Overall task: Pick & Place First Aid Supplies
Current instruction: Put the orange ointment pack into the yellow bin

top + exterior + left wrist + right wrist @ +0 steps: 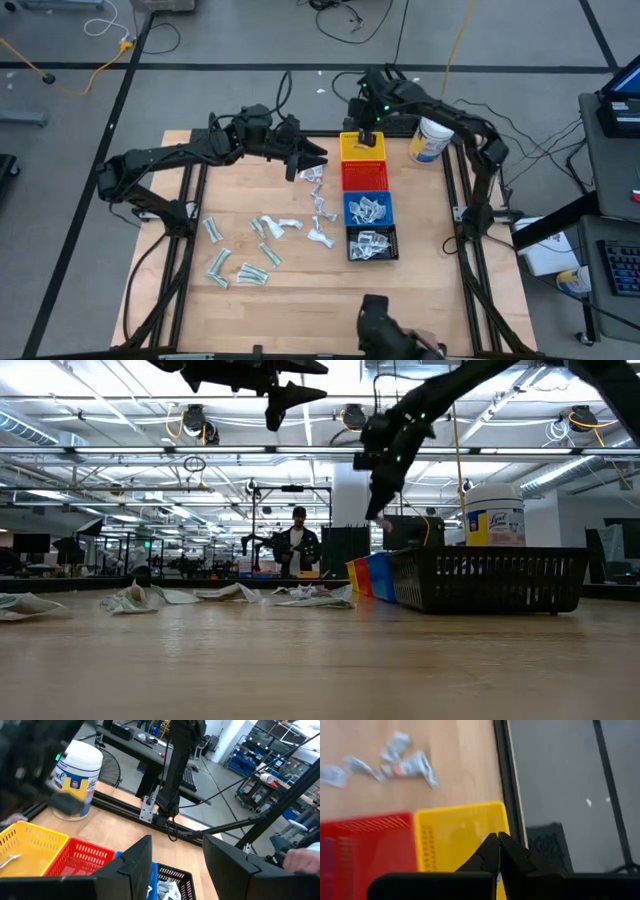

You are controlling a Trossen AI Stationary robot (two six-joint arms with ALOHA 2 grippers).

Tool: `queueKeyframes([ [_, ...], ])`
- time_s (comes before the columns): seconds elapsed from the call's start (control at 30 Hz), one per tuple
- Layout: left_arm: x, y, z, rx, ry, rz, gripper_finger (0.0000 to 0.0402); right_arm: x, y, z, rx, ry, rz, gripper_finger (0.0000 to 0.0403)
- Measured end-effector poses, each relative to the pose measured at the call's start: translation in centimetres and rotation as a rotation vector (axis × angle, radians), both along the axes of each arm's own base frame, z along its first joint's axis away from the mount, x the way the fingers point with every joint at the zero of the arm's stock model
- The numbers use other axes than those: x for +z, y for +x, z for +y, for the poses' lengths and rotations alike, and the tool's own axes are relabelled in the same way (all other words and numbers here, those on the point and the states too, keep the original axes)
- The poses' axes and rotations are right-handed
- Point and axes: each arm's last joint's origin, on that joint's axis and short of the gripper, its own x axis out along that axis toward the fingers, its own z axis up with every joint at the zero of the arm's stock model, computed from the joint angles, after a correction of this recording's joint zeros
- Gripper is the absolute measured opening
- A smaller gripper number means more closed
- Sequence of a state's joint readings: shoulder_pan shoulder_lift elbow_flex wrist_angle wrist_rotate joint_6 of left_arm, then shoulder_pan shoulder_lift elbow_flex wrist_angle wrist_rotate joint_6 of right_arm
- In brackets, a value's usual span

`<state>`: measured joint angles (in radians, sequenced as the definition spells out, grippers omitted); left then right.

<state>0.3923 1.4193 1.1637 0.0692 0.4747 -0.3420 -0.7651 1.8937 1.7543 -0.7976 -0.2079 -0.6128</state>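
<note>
A: First aid supplies (pixel 262 228) lie scattered over the left half of the wooden table (pixel 420 270) in our overhead view, small pale packets, some near the bins, more inside the blue bin (pixel 368 209) and the black bin (pixel 372 243).

B: And the arms from above?

A: We see the left gripper (pixel 312 158) above the table just left of the red bin (pixel 365 176). The right gripper (pixel 366 137) hangs over the yellow bin (pixel 363 148). A white jar (pixel 431 139) stands right of the bins.

B: At table height?

A: We see crumpled packets (pixel 230 594) along the tabletop, the black bin (pixel 487 580) at right, and both grippers raised high, the left (pixel 283 398) and the right (pixel 380 510). A person (pixel 297 540) stands far behind.

B: The left wrist camera?

A: The left fingers (pixel 131 865) stand partly apart with nothing between them; beyond lie the four bins and the jar (pixel 76 777).

B: The right wrist camera?

A: The right fingers (pixel 490 851) are pressed together on a thin pale packet, over the yellow bin (pixel 455 835), with packets (pixel 410 766) on the wood beyond.
</note>
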Motion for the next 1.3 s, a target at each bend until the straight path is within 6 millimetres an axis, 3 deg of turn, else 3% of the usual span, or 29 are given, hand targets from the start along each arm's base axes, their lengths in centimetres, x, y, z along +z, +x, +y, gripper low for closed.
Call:
queueKeyframes([
  [0.27,-0.1,0.0,0.0,0.0,-0.005,0.011,0.0182,-7.0,1.2,-0.8,0.012,0.103,0.151,0.0],
  [0.43,-0.3,-0.1,0.0,0.001,-0.014,0.03,0.0182,-8.7,1.3,-0.7,0.009,0.086,0.22,0.0006],
  [0.57,-0.4,-0.1,0.0,-0.001,-0.02,0.043,0.0182,-8.3,1.4,-0.7,-0.025,0.025,0.243,0.0048],
  [0.8,-0.4,-0.1,-0.1,-0.015,-0.023,0.041,0.0182,-7.1,1.4,-0.6,-0.065,0.027,0.183,0.0167],
  [0.93,-0.4,-0.1,-0.1,-0.015,-0.028,0.042,0.0182,-6.6,1.3,-0.5,-0.115,0.044,0.156,0.0213],
  [1.1,-0.8,-0.2,-0.1,-0.014,-0.063,0.079,0.0182,-4.6,1.5,0.3,-0.184,0.044,0.073,0.0232],
  [1.3,-1.2,-0.3,-0.2,-0.01,-0.092,0.121,0.0182,-0.1,1.7,2.4,-0.167,0.049,-0.119,0.0226],
])
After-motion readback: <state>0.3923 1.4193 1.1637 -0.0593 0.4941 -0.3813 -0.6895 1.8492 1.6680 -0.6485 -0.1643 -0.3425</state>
